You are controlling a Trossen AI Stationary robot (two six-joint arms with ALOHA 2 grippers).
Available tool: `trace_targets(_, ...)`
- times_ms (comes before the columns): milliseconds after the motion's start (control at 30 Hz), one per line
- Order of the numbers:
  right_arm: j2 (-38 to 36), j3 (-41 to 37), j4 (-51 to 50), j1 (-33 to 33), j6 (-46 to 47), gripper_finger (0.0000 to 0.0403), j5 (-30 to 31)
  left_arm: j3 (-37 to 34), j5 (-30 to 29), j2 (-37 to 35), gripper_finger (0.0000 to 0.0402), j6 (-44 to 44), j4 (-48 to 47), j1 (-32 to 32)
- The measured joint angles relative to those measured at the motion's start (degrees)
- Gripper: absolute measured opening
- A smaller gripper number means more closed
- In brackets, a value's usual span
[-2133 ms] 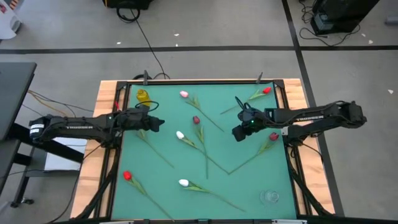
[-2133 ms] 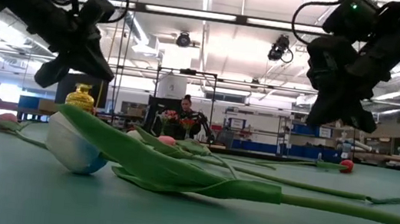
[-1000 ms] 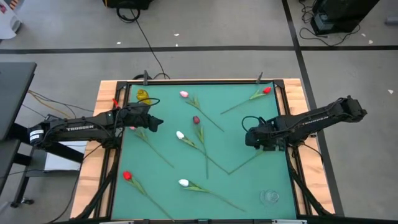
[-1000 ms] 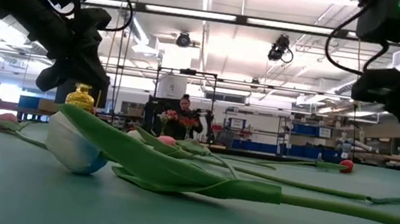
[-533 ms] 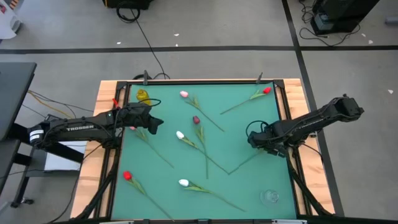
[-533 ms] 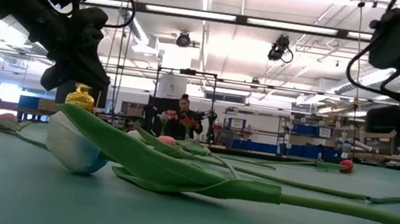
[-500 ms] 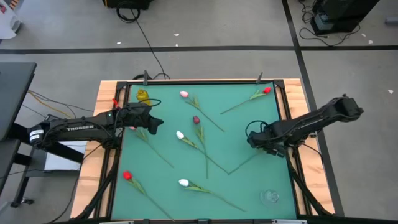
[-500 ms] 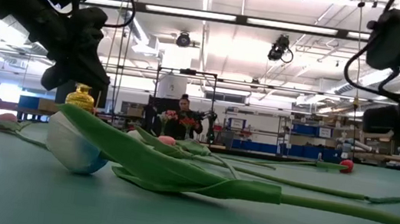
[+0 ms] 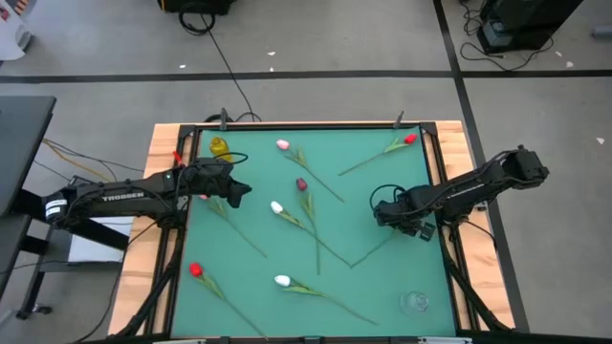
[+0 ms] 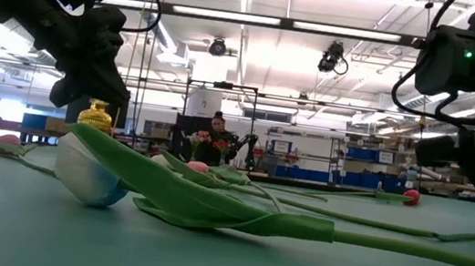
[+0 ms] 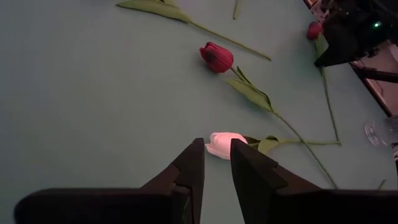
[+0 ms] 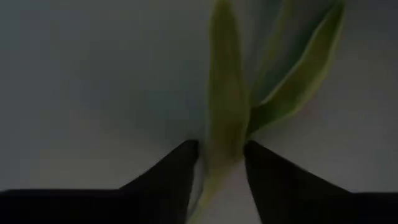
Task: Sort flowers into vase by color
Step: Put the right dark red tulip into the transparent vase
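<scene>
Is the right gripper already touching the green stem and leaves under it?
Cannot tell. In the right wrist view the green stem runs between the two fingers of the right gripper, but no contact or gap shows plainly.

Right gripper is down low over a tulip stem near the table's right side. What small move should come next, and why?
Probably close the right gripper on the stem. In its wrist view the two fingers are open with the green stem and a leaf running between them, and the gripper sits low against the mat. Closing should secure the flower before any lift. The left gripper waits near the table's left side.
</scene>
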Motion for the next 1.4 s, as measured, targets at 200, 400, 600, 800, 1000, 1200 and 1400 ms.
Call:
trace_targets(200, -0.1, 0.0, 0.5, 1.2, -0.7, 0.0034, 1.5, 0.0, 0.0, 0.0, 0.0085, 4.3, 0.0, 0.0)
trace_targets(400, 0.3, 2.4, -1.7, 1.8, -3.2, 0.0016, 5.4, 0.0, -0.7, 0.0, 0.0085, 8.8, 0.3, 0.0)
trace_targets(600, 0.4, 7.7, -2.4, 1.9, -15.3, 0.0013, 18.2, 0.0, -0.7, 0.0, 0.0078, 8.5, 5.9, -0.1)
trace_targets(800, -0.1, 14.6, -4.3, 4.0, -26.6, 0.0014, 29.3, 0.0, 1.0, 0.0, 0.0063, 8.4, 12.9, -0.1)
trace_targets(1000, -3.2, 20.0, -3.5, 8.1, -43.4, 0.0013, 37.9, 0.1, 6.9, 1.1, 0.0065, 7.6, 24.6, -0.5)
trace_targets(1200, -11.4, 20.8, -3.2, 13.6, -53.5, 0.0012, 46.6, 0.1, 6.3, 6.9, 0.0090, 5.4, 34.5, -5.5)
trace_targets(1400, -19.2, 20.8, -2.2, 18.1, -65.5, 0.0012, 52.3, 5.4, 0.6, 16.1, 0.0137, 6.2, 38.8, -12.2)
